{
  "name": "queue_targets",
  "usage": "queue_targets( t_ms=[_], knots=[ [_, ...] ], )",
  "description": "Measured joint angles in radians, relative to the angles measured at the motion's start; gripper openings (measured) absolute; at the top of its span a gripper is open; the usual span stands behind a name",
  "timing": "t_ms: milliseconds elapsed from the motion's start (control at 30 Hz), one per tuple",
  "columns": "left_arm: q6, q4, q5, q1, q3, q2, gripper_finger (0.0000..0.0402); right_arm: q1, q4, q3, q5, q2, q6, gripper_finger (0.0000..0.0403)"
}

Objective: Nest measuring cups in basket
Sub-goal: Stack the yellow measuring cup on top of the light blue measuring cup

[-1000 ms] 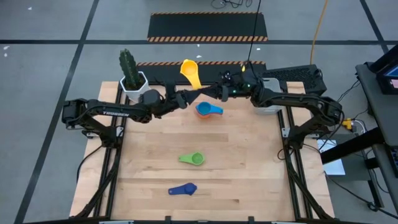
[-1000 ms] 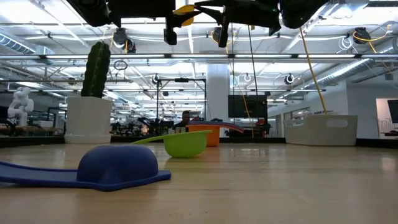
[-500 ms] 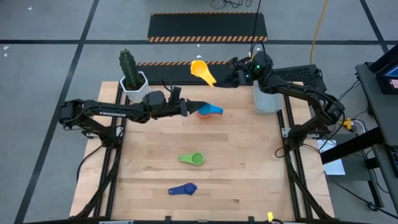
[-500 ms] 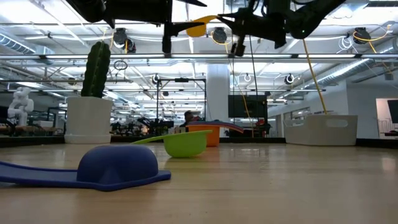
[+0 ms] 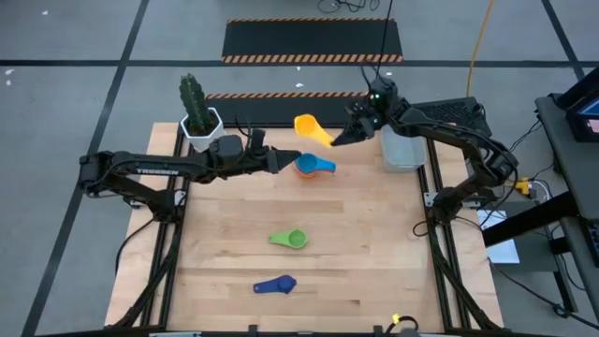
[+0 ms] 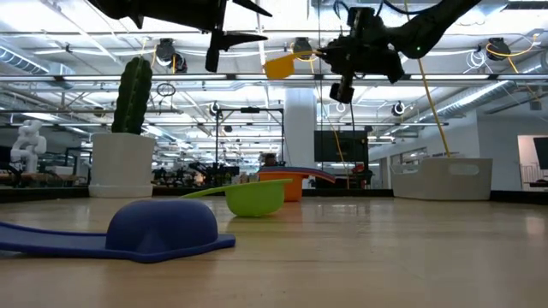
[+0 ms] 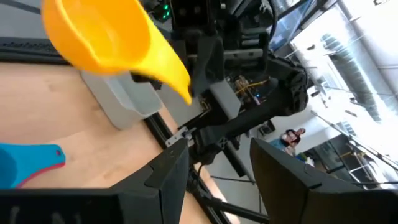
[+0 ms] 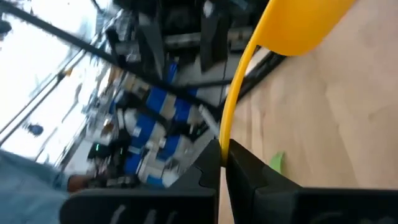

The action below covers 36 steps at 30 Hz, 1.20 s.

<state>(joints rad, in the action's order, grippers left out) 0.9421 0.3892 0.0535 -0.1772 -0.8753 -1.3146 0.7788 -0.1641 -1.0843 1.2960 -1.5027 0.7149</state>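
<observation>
My right gripper (image 5: 348,137) is shut on the yellow measuring cup (image 5: 310,126), high over the table's far side, just left of the pale grey basket (image 5: 402,150). My left gripper (image 5: 283,162) hangs open in the air beside a stack of cups (image 5: 314,167), light blue on top with orange and red showing beneath, which sits on the table. The green cup (image 5: 290,240) lies mid-table and the dark blue cup (image 5: 275,285) lies nearer, bowl down. In the left wrist view the yellow cup (image 7: 106,34) floats ahead of my open fingers. My right gripper pinches the yellow cup's flat handle near its free end (image 8: 225,134) between the two fingers, which press on its flat faces. The fingers come level from the table's right, along the handle. The cup is lifted clear, its bowl (image 8: 305,25) stretched out toward the left arm.
A white hexagonal pot with a cactus (image 5: 199,120) stands at the far left corner. The basket (image 6: 441,178) sits at the far right edge, close below the right arm. A dark keyboard lies beyond it. Bare wood lies around the green and dark blue cups.
The right gripper has carried the yellow cup away from the left gripper toward the table's right, then brought it lower. The cup has turned, so its bowl now points left instead of toward the far edge. The left gripper has drawn back slightly toward the left.
</observation>
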Motion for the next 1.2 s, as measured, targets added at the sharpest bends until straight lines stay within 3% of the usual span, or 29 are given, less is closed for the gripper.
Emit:
queue_targets(
  t_ms=[167,433,733,1200],
  knots=[
    [-0.005,-0.024,0.009,-0.006,0.0,0.02,0.0174,0.005,0.015,0.0,0.098,-0.056,-0.056,0.0],
    [-0.021,-0.085,0.01,-0.024,0.0,0.044,0.0174,0.007,0.007,0.0,0.168,-0.205,-0.11,0.0],
    [-0.024,-0.131,-0.003,-0.032,0.0,0.053,0.0175,0.024,-0.064,0.0,0.21,-0.342,-0.125,0.0],
    [-0.011,-0.132,-0.031,-0.03,0.0,0.053,0.0175,0.058,-0.07,0.0,0.224,-0.415,-0.209,0.0006]
  ],
)
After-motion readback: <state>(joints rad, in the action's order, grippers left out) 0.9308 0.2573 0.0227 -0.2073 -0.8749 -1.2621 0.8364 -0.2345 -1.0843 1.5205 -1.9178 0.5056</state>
